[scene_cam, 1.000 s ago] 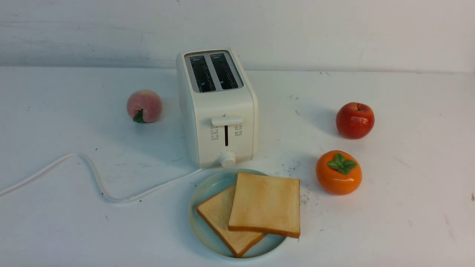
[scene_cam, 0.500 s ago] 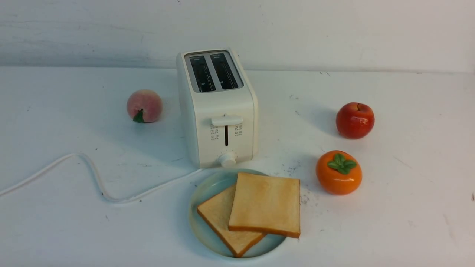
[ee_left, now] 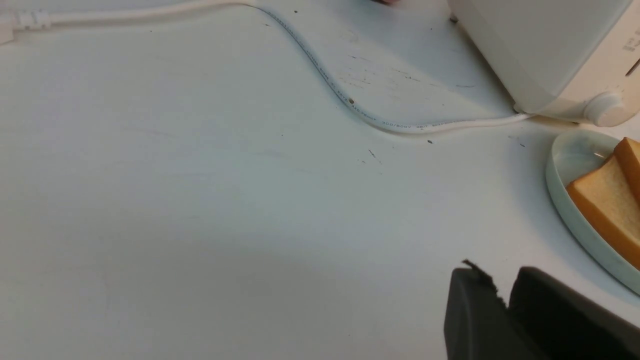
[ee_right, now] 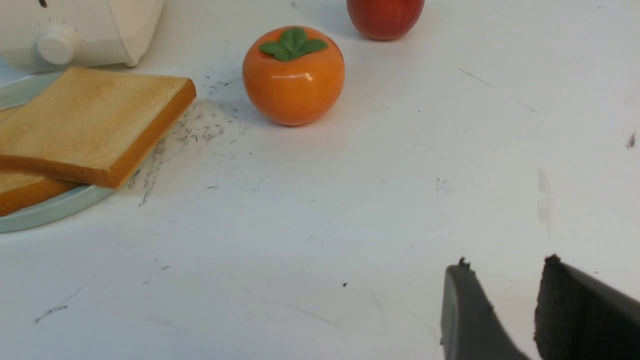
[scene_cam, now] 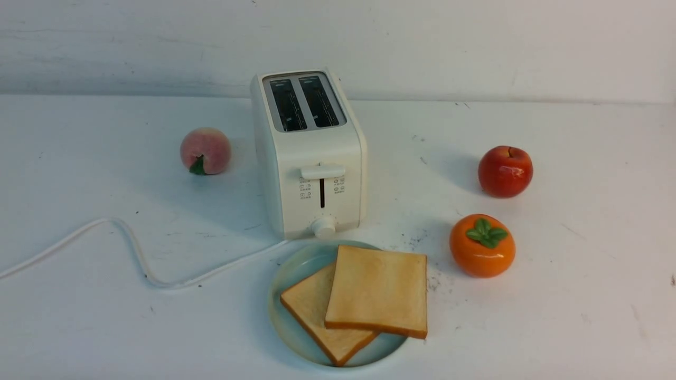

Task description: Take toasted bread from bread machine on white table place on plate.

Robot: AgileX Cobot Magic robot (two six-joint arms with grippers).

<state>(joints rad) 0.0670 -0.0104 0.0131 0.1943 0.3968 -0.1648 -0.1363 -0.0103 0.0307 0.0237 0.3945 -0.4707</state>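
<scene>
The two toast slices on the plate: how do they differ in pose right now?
The upper slice lies on top, fully visible, its right edge hanging past the plate rim; the lower slice is half covered and stays within the plate. The upper slice sits roughly square to the front camera; the lower slice is turned corner-forward. Both are thick, golden-tan with orange-brown crust.
</scene>
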